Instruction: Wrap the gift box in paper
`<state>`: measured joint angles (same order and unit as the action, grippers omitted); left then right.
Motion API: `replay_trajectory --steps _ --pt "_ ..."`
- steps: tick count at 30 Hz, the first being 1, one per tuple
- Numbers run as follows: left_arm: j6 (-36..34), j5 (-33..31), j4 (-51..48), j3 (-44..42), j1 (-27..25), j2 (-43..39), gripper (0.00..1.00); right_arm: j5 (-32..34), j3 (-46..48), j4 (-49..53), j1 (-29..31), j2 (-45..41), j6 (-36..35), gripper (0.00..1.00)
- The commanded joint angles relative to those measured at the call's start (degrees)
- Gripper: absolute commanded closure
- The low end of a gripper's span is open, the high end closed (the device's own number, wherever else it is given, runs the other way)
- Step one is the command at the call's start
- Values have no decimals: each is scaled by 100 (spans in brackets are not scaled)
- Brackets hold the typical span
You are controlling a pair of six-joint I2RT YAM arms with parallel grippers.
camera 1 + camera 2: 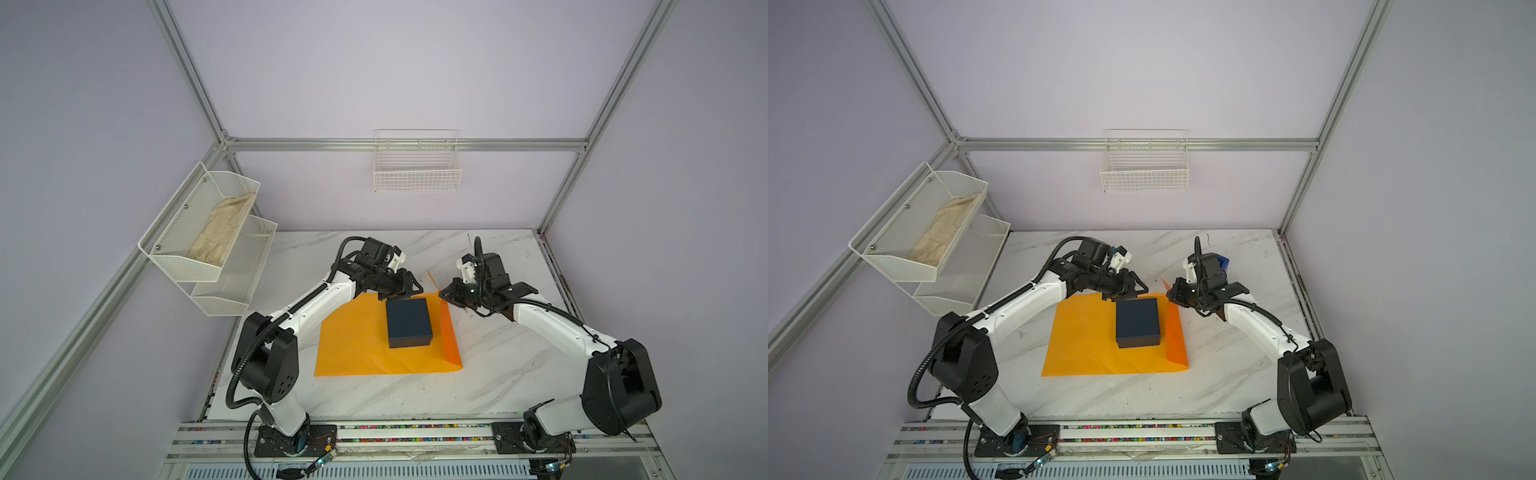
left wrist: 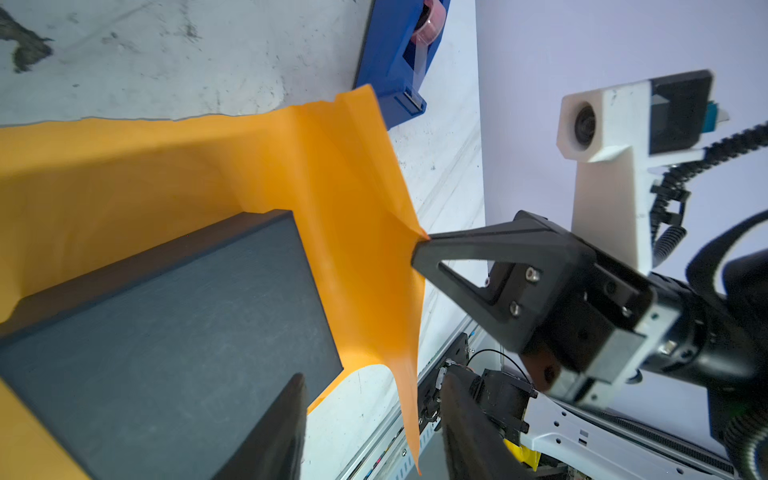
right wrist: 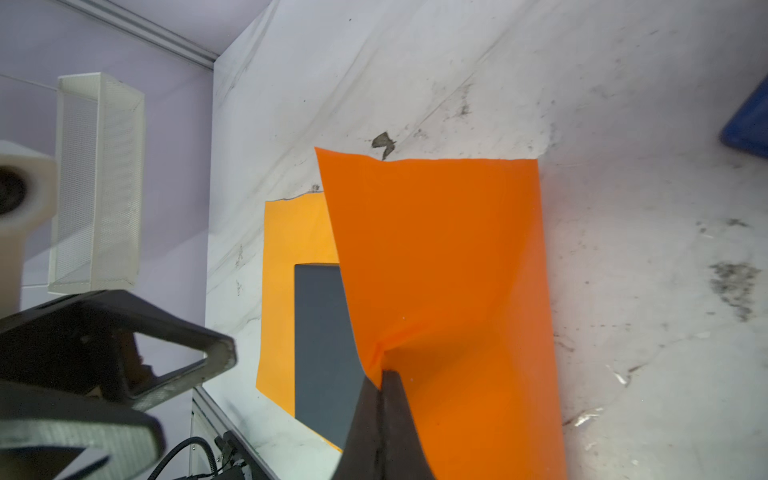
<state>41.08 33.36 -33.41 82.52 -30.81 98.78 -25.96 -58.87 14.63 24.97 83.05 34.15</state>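
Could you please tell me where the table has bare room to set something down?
Free: the table strip between the paper's near edge and the front rail. Crowded: beyond the gift box, where the left end effector hovers, the right end effector pinches the paper and the tape dispenser sits.

Both arms reach inward from their bases, elbows bent, wrists tipped downward; the left gripper [image 1: 396,294] has its jaws parted, apparently holding nothing; the right gripper [image 3: 382,376] is clamped tight, pinching the paper [image 3: 436,249] at its edge.
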Motion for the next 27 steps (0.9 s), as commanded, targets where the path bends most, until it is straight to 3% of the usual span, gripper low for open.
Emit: replay_trajectory --steps 1,15,27 --pt "237 -79 86 579 -47 168 48 53 -159 -216 251 67 391 100" --pt "580 -323 453 721 -84 611 49 218 -278 -399 919 344 586 100" --pt "499 -549 298 767 -75 722 91 284 -414 -352 1070 380 612 100"
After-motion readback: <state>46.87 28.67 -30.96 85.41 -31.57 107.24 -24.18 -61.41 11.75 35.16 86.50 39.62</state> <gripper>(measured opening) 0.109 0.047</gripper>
